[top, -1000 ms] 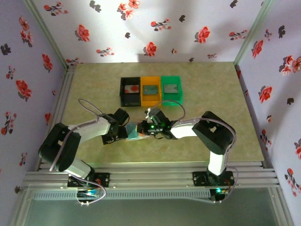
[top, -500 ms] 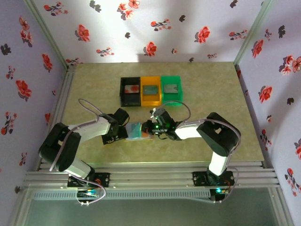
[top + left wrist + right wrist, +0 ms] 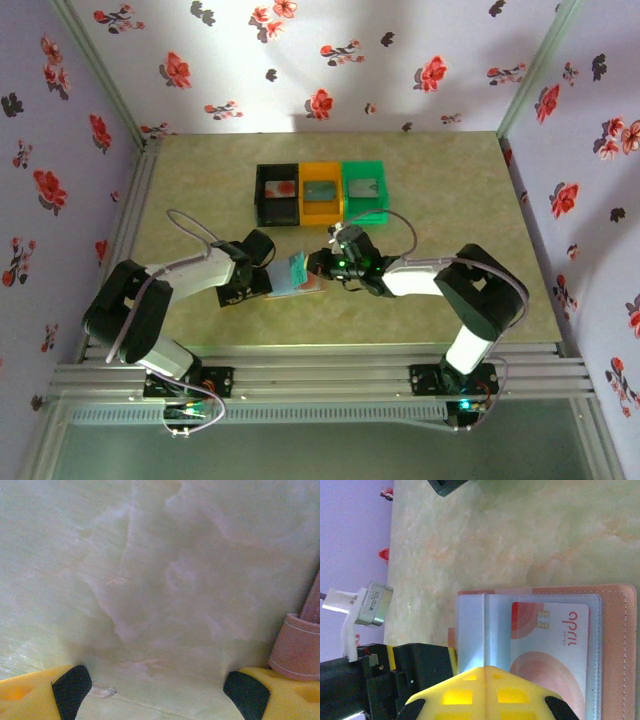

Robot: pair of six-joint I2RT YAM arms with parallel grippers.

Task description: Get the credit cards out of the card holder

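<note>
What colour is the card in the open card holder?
The card is whitish with a red-orange corner and pink circle; best seen from the right wrist.

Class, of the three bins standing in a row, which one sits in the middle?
The orange bin, flanked by the black bin on one side and the green bin on the other.

My left arm (image 3: 190, 272) stood on its base at the lower left of the overhead frame, folded at the elbow near the left edge, and pointed right toward the centre. My left gripper (image 3: 262, 278) sat low there with its jaws spread wide. Its wrist camera showed the two black pads (image 3: 72, 687) in the bottom corners. My right arm (image 3: 420, 278) was bent at lower right and stretched left. My right gripper (image 3: 322, 262), at centre, had its yellow fingers (image 3: 465, 695) pressed together.
</note>
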